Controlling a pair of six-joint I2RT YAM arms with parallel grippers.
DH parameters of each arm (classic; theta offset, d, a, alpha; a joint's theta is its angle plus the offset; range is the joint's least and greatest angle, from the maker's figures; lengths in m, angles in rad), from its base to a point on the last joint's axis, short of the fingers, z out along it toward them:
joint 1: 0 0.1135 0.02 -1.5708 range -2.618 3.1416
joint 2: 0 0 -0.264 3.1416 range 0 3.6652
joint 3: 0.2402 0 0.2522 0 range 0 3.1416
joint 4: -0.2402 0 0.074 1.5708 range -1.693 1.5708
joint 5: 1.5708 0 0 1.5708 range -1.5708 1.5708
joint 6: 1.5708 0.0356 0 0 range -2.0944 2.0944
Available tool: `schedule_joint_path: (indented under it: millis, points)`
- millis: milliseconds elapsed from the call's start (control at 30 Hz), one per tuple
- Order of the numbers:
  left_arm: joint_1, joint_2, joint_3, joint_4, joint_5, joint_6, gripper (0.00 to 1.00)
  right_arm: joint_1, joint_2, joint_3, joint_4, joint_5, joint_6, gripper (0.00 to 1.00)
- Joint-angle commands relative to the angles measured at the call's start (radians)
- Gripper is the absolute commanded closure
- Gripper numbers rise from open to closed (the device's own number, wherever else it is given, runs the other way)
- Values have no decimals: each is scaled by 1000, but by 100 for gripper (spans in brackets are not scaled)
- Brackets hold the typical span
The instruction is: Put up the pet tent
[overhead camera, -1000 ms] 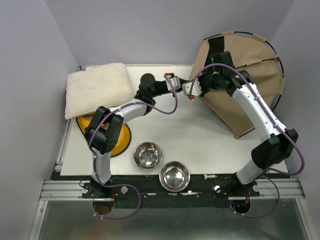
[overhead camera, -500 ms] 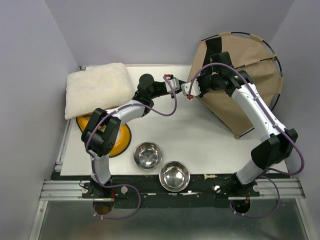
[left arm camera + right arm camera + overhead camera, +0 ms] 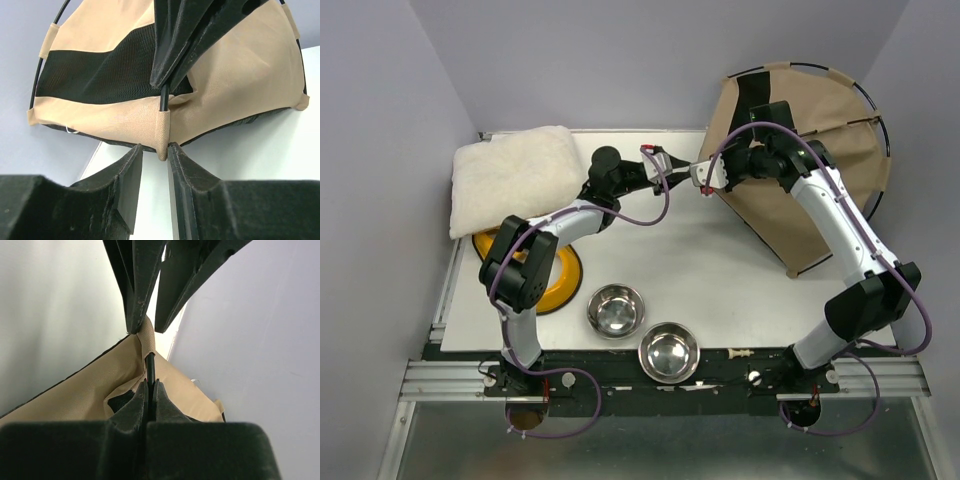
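- So, the pet tent [image 3: 820,100] is at the far right corner of the table [image 3: 720,260]. It's tipped up on edge and looks propped against the walls there, with one low corner poking toward the middle where both arms meet.
- The right gripper [image 3: 150,390] is clamped tight on the thin black pole [image 3: 150,362], just beside where it runs into the tan sleeve [image 3: 163,135]. No gap shows between its fingers.
- The left gripper [image 3: 155,152] has a narrow gap, and the sleeve's tip sits between the fingertips. One finger looks clear of the cloth, so I'd say it isn't pinched yet.
- Handling guess: it's light overall, just thin cloth and mesh on springy rods. The fabric is floppy and will bunch or slide if grabbed alone. The pole is slim and bendy, so it could twist or slip in the pads.
- Best hold, I reckon, is right where they are: rod in one gripper, stitched sleeve end in the other. That doubled seam looks like the toughest bit of cloth.
- Watch for the pole springing back if either grip lets go.
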Motion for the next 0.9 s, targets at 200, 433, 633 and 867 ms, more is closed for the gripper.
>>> schedule_joint_path:
  millis: [200,433,633,867]
  points:
    - [-24,15,54,15,3,-18,58,-7,-20,20,-14,-29,-1,100]
    - [-47,39,95,28,3,-33,76,-4,-21,17,-23,-33,-15,99]
    - [-70,45,126,-10,11,2,79,4,-21,2,-13,-44,-15,99]
    - [-62,39,142,-171,-35,47,100,2,-15,26,17,19,12,99]
